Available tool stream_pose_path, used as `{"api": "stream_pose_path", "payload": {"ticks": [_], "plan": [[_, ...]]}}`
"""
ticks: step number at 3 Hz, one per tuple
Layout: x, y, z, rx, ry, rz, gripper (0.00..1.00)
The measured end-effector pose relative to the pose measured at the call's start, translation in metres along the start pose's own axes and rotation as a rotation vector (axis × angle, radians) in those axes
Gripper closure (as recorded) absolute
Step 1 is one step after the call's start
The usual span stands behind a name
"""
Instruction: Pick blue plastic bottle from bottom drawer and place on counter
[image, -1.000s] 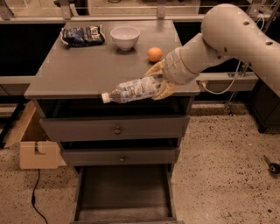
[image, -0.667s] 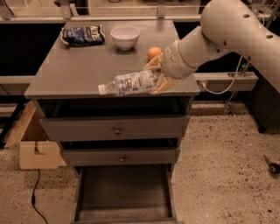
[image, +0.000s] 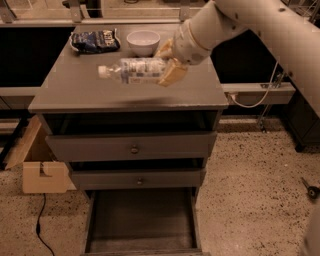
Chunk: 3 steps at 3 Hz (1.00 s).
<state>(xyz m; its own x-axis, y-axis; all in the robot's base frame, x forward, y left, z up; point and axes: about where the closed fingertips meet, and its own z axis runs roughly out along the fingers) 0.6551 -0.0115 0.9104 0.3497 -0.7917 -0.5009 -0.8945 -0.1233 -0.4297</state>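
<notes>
The blue plastic bottle (image: 131, 70) is clear, with a white cap and a pale printed label. It lies sideways in the air above the counter (image: 75, 90), cap pointing left. My gripper (image: 167, 62) is shut on the bottle's right end, with tan fingers (image: 172, 74) above and below it. The white arm comes in from the upper right. The bottom drawer (image: 142, 220) stands pulled out at the foot of the grey cabinet, its flat grey inside bare.
A dark blue snack bag (image: 95, 41) and a white bowl (image: 143, 42) sit at the counter's back. Two upper drawers with round knobs (image: 134, 149) are slightly open. A cardboard box (image: 40, 170) and a black cable (image: 40, 225) lie on the floor at left.
My gripper has carried the bottle up and back from the cabinet's front edge to over the middle of the counter. The orange thing behind the gripper is now hidden.
</notes>
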Motion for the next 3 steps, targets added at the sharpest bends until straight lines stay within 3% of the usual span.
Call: {"api": "stream_pose_path", "payload": {"ticks": [1,3], "plan": [[-0.004,-0.026,0.025,-0.067,-0.031,0.09,1.0],[-0.001,-0.039,0.078,-0.201,-0.029,0.211,1.0]]}}
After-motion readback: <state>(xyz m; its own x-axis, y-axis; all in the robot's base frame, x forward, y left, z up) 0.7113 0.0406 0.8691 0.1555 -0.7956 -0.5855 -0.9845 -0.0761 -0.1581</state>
